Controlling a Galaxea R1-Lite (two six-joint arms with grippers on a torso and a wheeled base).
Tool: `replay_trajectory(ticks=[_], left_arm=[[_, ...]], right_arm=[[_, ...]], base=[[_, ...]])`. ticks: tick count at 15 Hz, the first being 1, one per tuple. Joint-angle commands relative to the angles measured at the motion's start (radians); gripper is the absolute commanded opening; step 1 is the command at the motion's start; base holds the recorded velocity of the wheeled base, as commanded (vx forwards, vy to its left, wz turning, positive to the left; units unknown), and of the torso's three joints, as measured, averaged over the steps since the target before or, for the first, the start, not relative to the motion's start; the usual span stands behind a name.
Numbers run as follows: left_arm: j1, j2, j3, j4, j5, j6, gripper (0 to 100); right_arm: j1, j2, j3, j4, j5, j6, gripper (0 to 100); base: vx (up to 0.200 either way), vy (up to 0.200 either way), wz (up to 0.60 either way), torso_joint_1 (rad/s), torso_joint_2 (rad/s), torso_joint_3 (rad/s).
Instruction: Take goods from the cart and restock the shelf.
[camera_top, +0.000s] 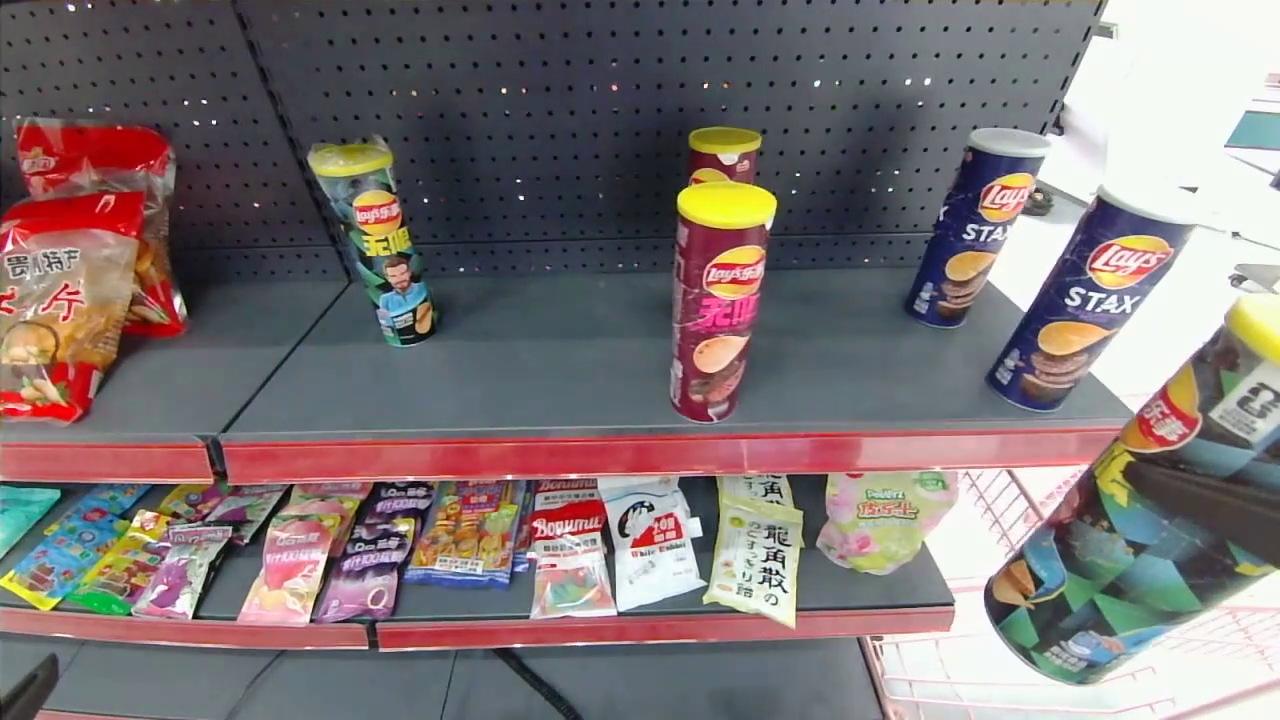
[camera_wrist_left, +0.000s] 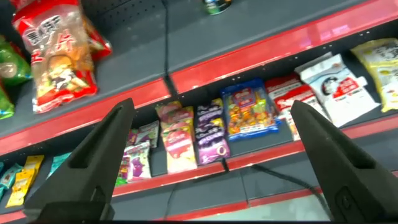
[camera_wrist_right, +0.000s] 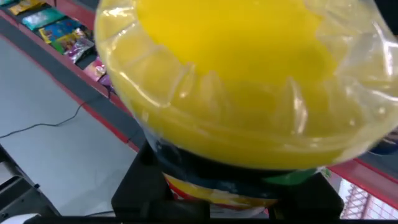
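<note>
Your right fingers (camera_wrist_right: 138, 186) pinched a yellow-lidded chip can (camera_top: 1140, 500), tilted near the cart (camera_top: 985, 500), off the right end of the shelf (camera_top: 560, 370). Five other cans (camera_top: 722, 300) stood upright on that shelf, with snack bags (camera_top: 300, 560) on the level below. Your left fingers (camera_wrist_left: 93, 162) were spread wide.

Bare shelf (camera_top: 560, 375) beside maroon can (camera_top: 720, 300)

A dark grey back wall (camera_top: 560, 90) full of little holes stands far ahead of the right gripper (camera_top: 1195, 505). Bright white light (camera_top: 1150, 70) shines up past that gripper. Low down, to its left, lies a flat grey surface (camera_top: 300, 685) with a thin black cable (camera_top: 535, 688) on it.
</note>
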Motion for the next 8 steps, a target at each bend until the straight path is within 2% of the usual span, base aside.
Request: replay_trajectory(ticks=[1,4,8], left_arm=[[0.000,0.000,0.000,0.000,0.002,0.000,100],[0.000,0.002,-0.002,-0.002,0.002,0.000,100],[0.000,0.002,-0.005,-0.002,0.002,0.000,100]], right_arm=[[0.043,0.009,0.000,-0.001,0.012,-0.001,0],[0.080,0.024,-0.003,-0.002,0.026,-0.002,0],[0.082,0.041,-0.013,-0.005,0.026,-0.002,0]], base=[[0.000,0.200,0.00,0.002,0.01,0.002],[0.000,0.200,0.00,0.004,0.00,-0.001],[0.000,0.200,0.00,0.006,0.00,0.002]])
